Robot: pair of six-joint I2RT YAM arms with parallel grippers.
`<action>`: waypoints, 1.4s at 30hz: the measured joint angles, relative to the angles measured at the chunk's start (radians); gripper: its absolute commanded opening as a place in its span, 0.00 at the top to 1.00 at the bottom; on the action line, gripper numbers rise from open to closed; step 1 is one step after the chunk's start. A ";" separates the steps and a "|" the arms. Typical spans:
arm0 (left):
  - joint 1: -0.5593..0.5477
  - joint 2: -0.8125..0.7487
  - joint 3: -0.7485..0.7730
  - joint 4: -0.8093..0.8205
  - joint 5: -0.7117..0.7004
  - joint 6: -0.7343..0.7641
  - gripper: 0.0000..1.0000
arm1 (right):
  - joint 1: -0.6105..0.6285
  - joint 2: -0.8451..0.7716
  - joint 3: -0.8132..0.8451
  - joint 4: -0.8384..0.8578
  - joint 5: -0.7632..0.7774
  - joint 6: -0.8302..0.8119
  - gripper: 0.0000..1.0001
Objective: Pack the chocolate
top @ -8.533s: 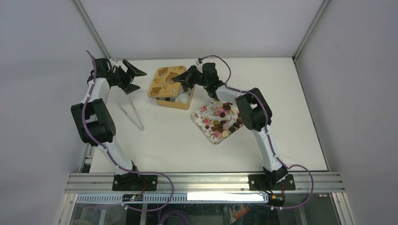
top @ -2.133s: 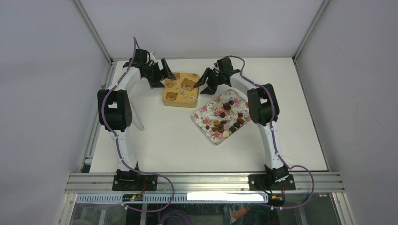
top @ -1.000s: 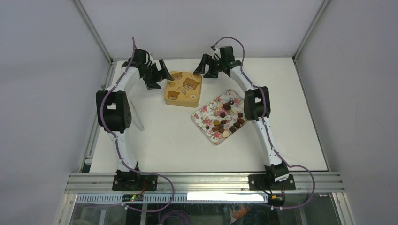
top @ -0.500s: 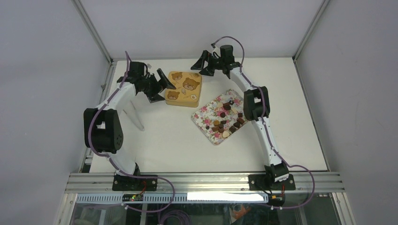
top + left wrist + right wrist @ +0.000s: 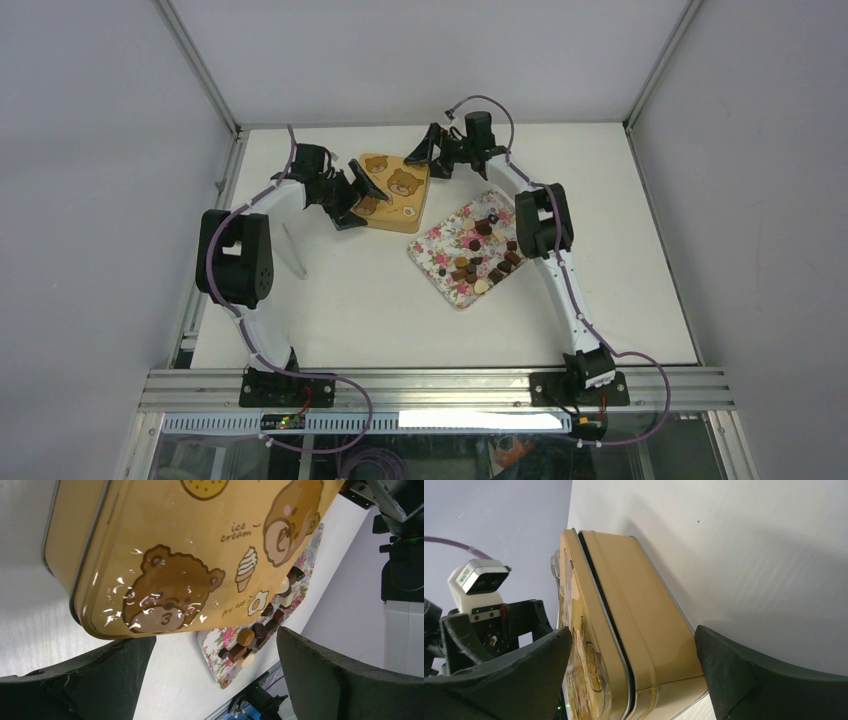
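Observation:
The chocolate (image 5: pixel 480 255) lies as several small brown, tan and cream pieces on a pink-flowered tray (image 5: pixel 435 250); the left wrist view shows the pieces (image 5: pixel 246 637) past the tin. A yellow bear-print tin (image 5: pixel 400 190) stands with its lid (image 5: pixel 190 545) on. My left gripper (image 5: pixel 351 198) is open at the tin's near left corner, its jaws (image 5: pixel 215 642) apart just below the lid's edge. My right gripper (image 5: pixel 428 156) is open at the far right corner, and the tin's corner (image 5: pixel 649 630) lies between its wide jaws. Neither holds anything.
A thin pale tool (image 5: pixel 291 246) lies on the white table (image 5: pixel 380 310) left of the tin. The flowered tray (image 5: pixel 225 645) sits right of the tin, close to it. Grey walls and metal frame posts enclose the table.
The lid, tilted over the tin well before, now sits on it. My left gripper has swung from the tin's far left to its near left corner. My right gripper has dropped to the far right corner.

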 measured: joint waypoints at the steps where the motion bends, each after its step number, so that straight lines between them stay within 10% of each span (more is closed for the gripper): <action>1: 0.000 0.016 0.010 0.000 0.000 0.001 0.02 | 0.000 0.000 -0.012 0.013 -0.005 0.006 0.01; 16: 0.040 0.048 0.115 -0.098 -0.048 0.087 0.01 | -0.005 -0.116 -0.249 0.111 -0.062 0.001 0.14; 27: 0.100 0.100 0.183 -0.142 -0.090 0.157 0.01 | 0.032 -0.263 -0.533 0.203 -0.045 0.078 0.53; 37: 0.112 0.100 0.187 -0.142 -0.105 0.192 0.01 | 0.048 -0.338 -0.697 0.315 -0.037 0.206 0.55; 42: 0.111 0.098 0.193 -0.154 -0.108 0.208 0.01 | 0.060 -0.360 -0.665 0.173 0.008 0.146 0.28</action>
